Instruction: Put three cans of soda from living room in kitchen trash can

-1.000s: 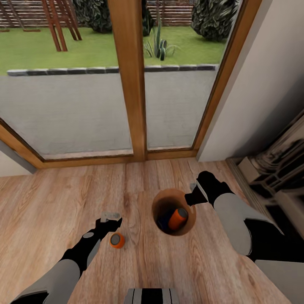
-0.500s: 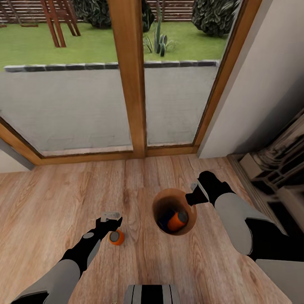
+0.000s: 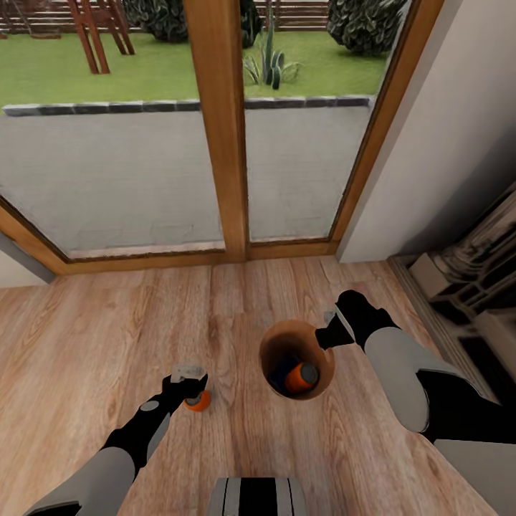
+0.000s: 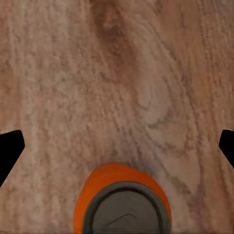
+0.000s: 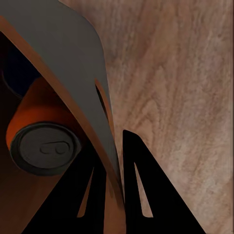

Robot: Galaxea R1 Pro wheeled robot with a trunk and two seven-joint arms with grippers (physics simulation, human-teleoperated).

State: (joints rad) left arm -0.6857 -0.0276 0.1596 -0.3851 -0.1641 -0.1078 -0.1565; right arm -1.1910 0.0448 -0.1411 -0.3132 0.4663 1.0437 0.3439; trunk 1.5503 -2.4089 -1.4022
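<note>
the robot stands on a warm wood floor [image 3: 86, 344] in front of wood-framed glass doors [image 3: 222, 129] that look out on paving and a lawn. a pale wall [image 3: 444, 136] runs along the right, with a dark stone-like structure [image 3: 473, 279] at its foot.

the trash can [image 3: 324, 373] stands on the floor just ahead of the robot's trunk, grey outside and brown inside. inside it lie an orange soda can [image 3: 299, 376], tilted with its silvery top up toward the camera, and a dark blue soda can [image 3: 281, 367] partly hidden beside it. in the right wrist view the orange can [image 5: 44, 131] and a sliver of the blue one [image 5: 19, 73] show within the bucket's wall [image 5: 73, 53].

the right tool [image 3: 331, 331] is at the can's rim on its far right side; the right wrist view shows its dark fingers [image 5: 141, 195] on either side of the thin wall near the slot handle, closed narrow on the rim.

the third soda can [image 3: 197, 401], orange, stands upright on the floor to the left of the trash can, apart from it. the left tool [image 3: 188, 383] hangs directly over it, pointing down. in the left wrist view the fingertips [image 4: 9, 146] sit far out at either edge, spread wide, and the can's top [image 4: 124, 212] lies at the bottom edge of the view, not yet between them, untouched.
</note>
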